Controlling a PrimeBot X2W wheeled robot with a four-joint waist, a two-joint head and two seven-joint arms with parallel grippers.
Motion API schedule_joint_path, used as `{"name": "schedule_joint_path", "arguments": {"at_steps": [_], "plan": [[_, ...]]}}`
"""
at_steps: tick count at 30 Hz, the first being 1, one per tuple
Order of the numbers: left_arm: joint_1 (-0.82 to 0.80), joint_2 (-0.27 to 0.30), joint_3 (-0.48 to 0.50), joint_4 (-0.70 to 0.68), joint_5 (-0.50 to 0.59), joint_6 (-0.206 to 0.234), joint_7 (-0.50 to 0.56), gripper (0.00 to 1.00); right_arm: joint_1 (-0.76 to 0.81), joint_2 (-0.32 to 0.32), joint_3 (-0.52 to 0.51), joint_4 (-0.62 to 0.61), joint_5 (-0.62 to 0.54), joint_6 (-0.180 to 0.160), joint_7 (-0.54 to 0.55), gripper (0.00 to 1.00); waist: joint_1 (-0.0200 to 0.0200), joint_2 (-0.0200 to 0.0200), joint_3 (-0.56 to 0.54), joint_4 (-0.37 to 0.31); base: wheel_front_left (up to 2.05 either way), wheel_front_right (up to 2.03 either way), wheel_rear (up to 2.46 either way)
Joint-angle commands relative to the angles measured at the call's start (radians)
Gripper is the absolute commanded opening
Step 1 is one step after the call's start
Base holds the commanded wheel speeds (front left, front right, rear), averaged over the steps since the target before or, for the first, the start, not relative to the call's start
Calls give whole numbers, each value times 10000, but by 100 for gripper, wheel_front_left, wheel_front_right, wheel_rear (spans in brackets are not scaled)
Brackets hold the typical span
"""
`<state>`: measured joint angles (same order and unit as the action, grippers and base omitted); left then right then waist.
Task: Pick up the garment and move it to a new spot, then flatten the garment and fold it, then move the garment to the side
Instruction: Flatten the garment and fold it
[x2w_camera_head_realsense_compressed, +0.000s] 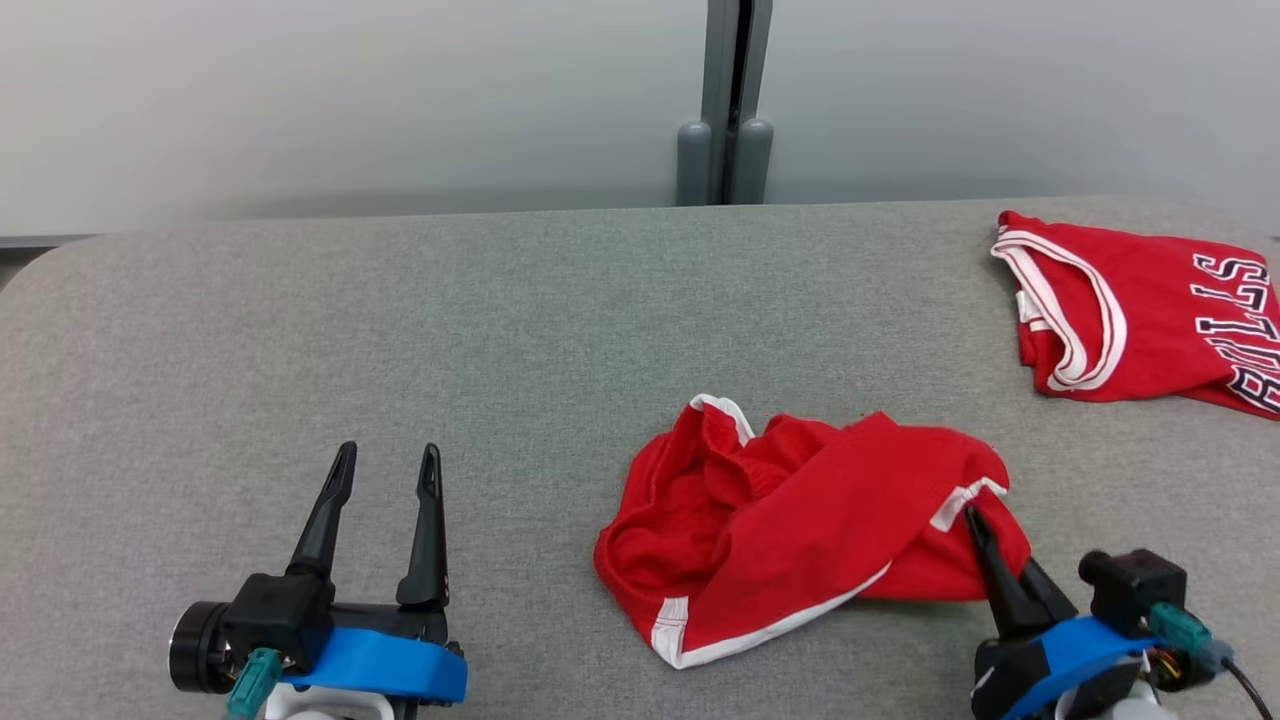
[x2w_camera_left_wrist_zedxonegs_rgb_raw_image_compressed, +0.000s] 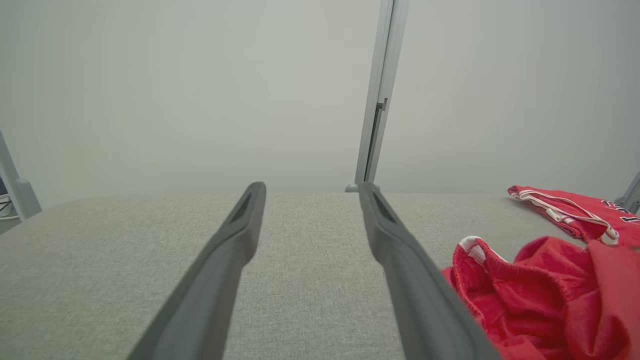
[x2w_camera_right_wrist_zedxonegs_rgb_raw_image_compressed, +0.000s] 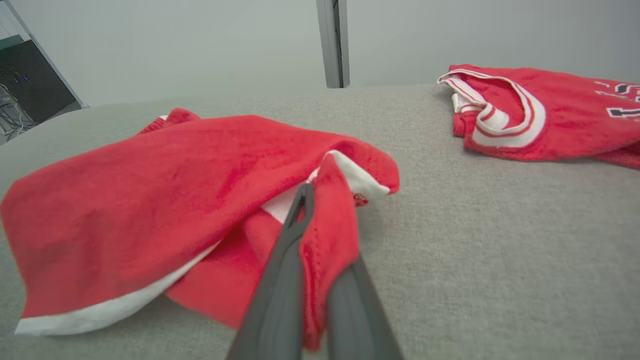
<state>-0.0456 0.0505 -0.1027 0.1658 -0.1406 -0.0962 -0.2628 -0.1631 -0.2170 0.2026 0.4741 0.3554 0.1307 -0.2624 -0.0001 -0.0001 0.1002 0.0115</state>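
Note:
The garment (x2w_camera_head_realsense_compressed: 800, 520) is a crumpled pair of red shorts with white trim, lying in the middle right of the grey table (x2w_camera_head_realsense_compressed: 400, 330). My right gripper (x2w_camera_head_realsense_compressed: 975, 520) is at the garment's right edge, shut on a fold of the red cloth. In the right wrist view the garment (x2w_camera_right_wrist_zedxonegs_rgb_raw_image_compressed: 175, 185) bunches between the two dark fingers (x2w_camera_right_wrist_zedxonegs_rgb_raw_image_compressed: 290, 260), which pinch it. My left gripper (x2w_camera_head_realsense_compressed: 388, 462) rests open at the lower left, well clear of the cloth. In the left wrist view its fingers (x2w_camera_left_wrist_zedxonegs_rgb_raw_image_compressed: 240, 235) spread wide over bare table, with the garment (x2w_camera_left_wrist_zedxonegs_rgb_raw_image_compressed: 540, 290) to the right.
A red jersey (x2w_camera_head_realsense_compressed: 1140, 310) with white trim and lettering lies at the table's far right corner, also seen as the jersey (x2w_camera_right_wrist_zedxonegs_rgb_raw_image_compressed: 540, 110) in the right wrist view. A grey wall post (x2w_camera_head_realsense_compressed: 728, 110) stands behind the table's far edge.

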Motion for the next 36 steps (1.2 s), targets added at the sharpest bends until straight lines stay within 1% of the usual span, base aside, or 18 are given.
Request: {"name": "schedule_joint_path", "arguments": {"at_steps": [1,2,3,4,6,11,16,19,25,30,36], "plan": [[48,1,46,11,56,-19,-27,100,116,37,-103,-81,-69,2,-30,100,1,1,-51,-53,0,0,0],[73,0,55,29,72,-32,-27,100,219,79,-274,-181,-180,2,-32,100,1,1,-86,-91,0,0,0],[106,-2,80,37,102,-57,-27,100,407,209,-726,-479,-373,2,-30,100,1,1,-121,-152,0,0,0],[106,-2,80,37,102,-57,-27,100,407,209,-726,-479,-373,2,-30,100,1,1,-121,-152,0,0,0],[118,-1,104,34,116,-73,-27,100,558,360,-1146,-861,-625,2,-29,100,1,1,-138,-211,0,0,0],[64,-2,147,65,185,-132,-27,100,743,724,-1794,-2077,-1250,2,-31,100,1,1,-143,-309,0,0,0],[40,-1,167,69,216,-178,-27,100,1049,1155,-1828,-3294,-1552,2,-30,100,1,1,-100,-327,0,0,0],[-36,-1,118,93,253,-203,-27,100,1345,1399,-1770,-3729,-1623,2,-31,100,1,1,-61,-285,0,0,0],[-88,-2,-54,178,428,-285,-27,100,1687,1613,-1629,-3728,-1695,2,-30,100,1,1,9,-308,0,0,0],[-383,163,-1157,491,794,-364,-27,100,1413,1641,-1595,-3585,-1680,2,-31,100,1,1,123,-460,0,0,0],[-950,741,-3392,1117,600,-369,-27,100,1215,1642,-1446,-3393,-1693,2,-30,100,1,1,171,-717,0,0,0]]}}
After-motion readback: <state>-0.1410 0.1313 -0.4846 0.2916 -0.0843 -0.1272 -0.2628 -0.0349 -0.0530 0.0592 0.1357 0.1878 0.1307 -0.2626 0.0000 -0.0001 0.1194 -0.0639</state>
